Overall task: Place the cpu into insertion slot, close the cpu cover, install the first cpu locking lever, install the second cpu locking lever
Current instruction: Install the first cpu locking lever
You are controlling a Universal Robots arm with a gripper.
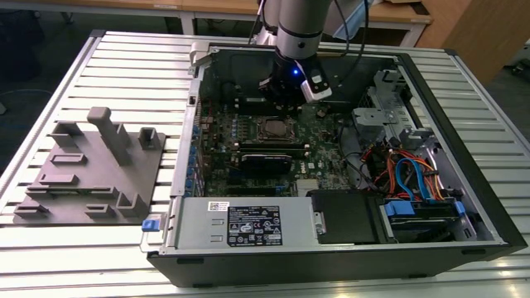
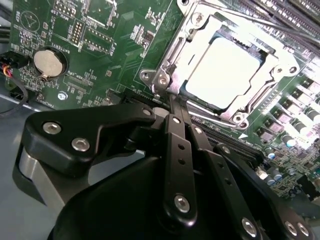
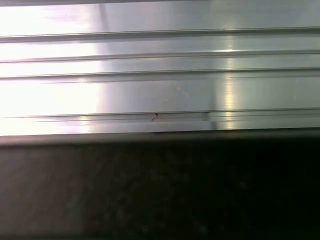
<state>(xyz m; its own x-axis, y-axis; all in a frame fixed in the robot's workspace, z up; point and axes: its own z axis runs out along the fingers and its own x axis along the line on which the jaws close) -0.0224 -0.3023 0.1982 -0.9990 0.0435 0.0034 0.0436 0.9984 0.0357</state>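
Open black computer case lies on a ribbed aluminium table, green circuit board inside. Grey flat fixture plate with upright blocks sits on the table at the exterior view's left, close beside the case.

The cpu is a flat square chip with a dull silver top, glaring white under the light in the second wrist view. It sits seated in the insertion slot, black socket edge showing just beside the chip. The cpu cover, thin silver metal frame with a big square cut-out, lies flat down around the cpu, shiny stamped metal with screws at the corners. In the exterior view the socket is a small silver square near the middle of the board. A round coin battery sits on the board well apart from the socket.

Gripper is matte black, linked bars with silver screws. Its 2 fingers are pressed together, nothing between them. The tips sit at the near edge of the cover frame, touching or just beside it, cannot tell which. The cpu is just beyond the tips. In the exterior view the gripper hangs under the grey arm, just above the socket.

The first wrist view shows ribbed bright aluminium surface and a dark band.
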